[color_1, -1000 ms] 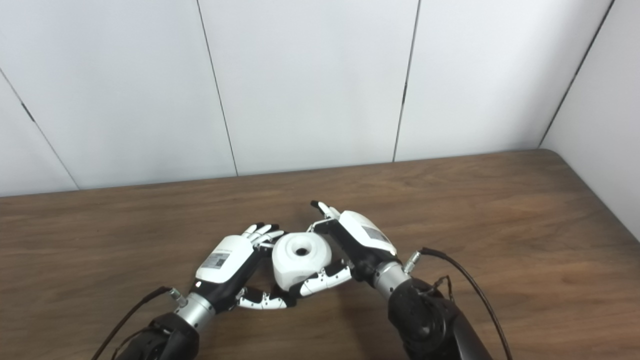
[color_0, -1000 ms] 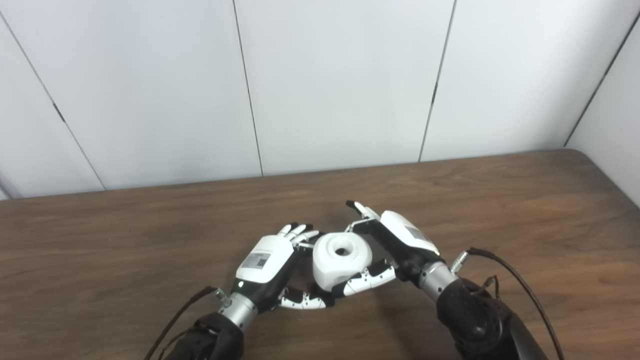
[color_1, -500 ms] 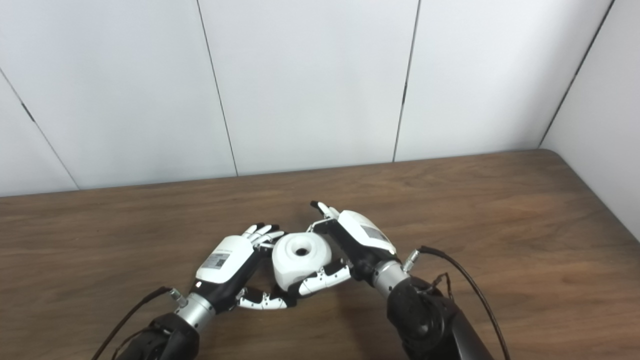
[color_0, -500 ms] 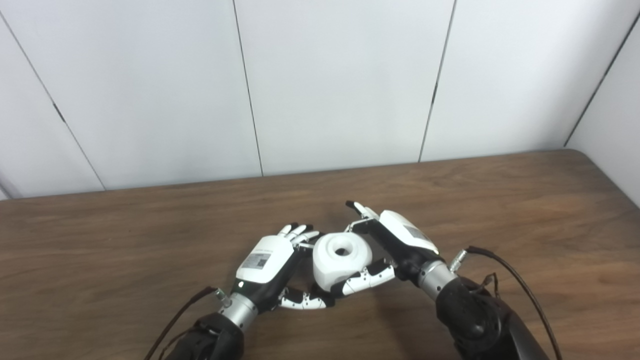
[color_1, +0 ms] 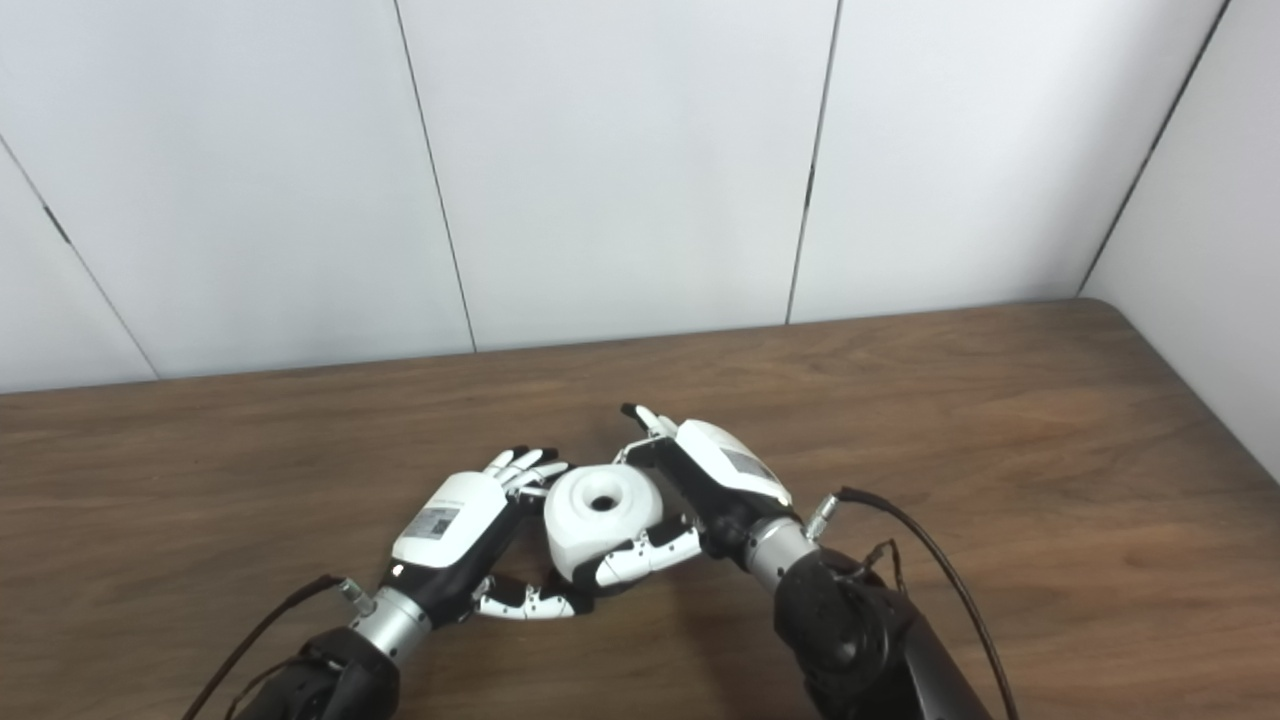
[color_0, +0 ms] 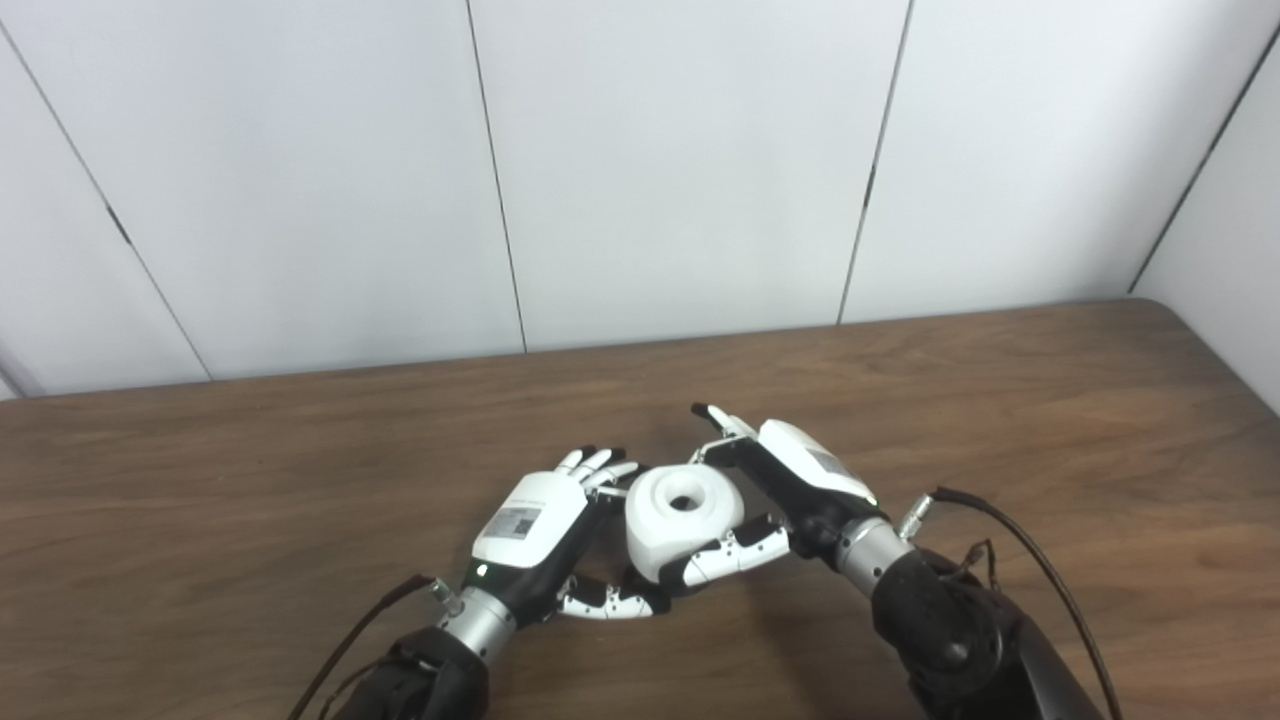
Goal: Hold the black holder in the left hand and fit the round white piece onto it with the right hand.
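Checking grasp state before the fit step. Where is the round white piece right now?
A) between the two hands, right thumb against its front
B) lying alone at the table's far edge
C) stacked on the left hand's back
A: the round white piece sits between the left hand and the right hand, whose thumb lies against its front.

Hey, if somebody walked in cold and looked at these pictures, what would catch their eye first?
First, the round white piece with a hole in its top, low in the middle of the dark wooden table. It sits cupped between the left hand and the right hand, whose fingers and thumbs curl around its sides. The black holder cannot be made out beneath it, and pale wall panels fill the background.
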Action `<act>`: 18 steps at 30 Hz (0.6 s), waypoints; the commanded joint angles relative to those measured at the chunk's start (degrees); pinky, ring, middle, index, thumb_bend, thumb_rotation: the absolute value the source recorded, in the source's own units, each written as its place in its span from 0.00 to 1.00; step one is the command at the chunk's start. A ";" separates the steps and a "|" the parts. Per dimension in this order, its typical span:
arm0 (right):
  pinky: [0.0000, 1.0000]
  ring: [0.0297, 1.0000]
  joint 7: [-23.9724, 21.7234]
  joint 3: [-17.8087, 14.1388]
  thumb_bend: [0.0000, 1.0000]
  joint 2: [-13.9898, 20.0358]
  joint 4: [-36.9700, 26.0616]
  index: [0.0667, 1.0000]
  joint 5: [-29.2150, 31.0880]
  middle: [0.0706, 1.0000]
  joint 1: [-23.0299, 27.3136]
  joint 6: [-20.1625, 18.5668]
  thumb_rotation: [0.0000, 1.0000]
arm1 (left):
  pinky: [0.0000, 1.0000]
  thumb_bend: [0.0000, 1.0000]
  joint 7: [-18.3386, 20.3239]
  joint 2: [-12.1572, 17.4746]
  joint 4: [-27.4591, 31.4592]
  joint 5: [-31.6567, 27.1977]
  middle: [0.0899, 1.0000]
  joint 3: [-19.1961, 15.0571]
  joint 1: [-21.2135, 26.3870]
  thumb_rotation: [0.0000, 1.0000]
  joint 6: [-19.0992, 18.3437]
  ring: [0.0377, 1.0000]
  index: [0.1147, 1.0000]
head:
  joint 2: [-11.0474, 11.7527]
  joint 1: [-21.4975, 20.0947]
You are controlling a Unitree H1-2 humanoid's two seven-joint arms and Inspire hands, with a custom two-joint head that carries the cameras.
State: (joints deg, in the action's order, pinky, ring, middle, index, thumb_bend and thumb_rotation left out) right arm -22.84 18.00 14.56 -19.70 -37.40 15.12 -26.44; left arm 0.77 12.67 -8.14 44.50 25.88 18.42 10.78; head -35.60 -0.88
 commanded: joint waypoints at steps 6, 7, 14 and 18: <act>0.90 1.00 -2.09 0.44 1.00 0.47 -0.83 1.00 -0.96 1.00 0.72 -0.29 0.46 | 1.00 0.52 -0.14 -0.82 0.23 0.26 0.87 0.69 1.37 0.05 1.38 0.96 0.41 | 0.11 -0.07; 0.90 1.00 -1.94 0.36 1.00 0.41 -0.80 1.00 -0.85 1.00 0.68 -0.25 0.47 | 1.00 0.52 -0.17 -0.83 0.23 0.26 0.87 0.70 1.37 0.05 1.40 0.96 0.41 | 0.11 -0.07; 0.90 1.00 -1.42 -0.02 1.00 0.00 -0.70 1.00 -0.44 1.00 0.39 -0.20 0.46 | 1.00 0.52 -0.83 -0.81 -0.18 0.10 0.87 0.62 1.33 0.05 2.00 0.96 0.41 | 0.26 -0.18; 0.91 1.00 -1.25 -0.19 1.00 -0.22 -0.74 1.00 -0.39 1.00 0.14 -0.24 0.46 | 1.00 0.52 -1.01 -0.79 -0.32 0.28 0.87 0.65 1.28 0.05 2.02 0.95 0.41 | 0.26 -0.18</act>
State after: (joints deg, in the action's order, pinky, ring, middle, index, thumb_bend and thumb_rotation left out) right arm -23.19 17.73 14.41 -19.81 -37.92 15.12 -26.49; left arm 0.13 12.65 -8.64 44.46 25.94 18.42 11.38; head -35.33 -1.05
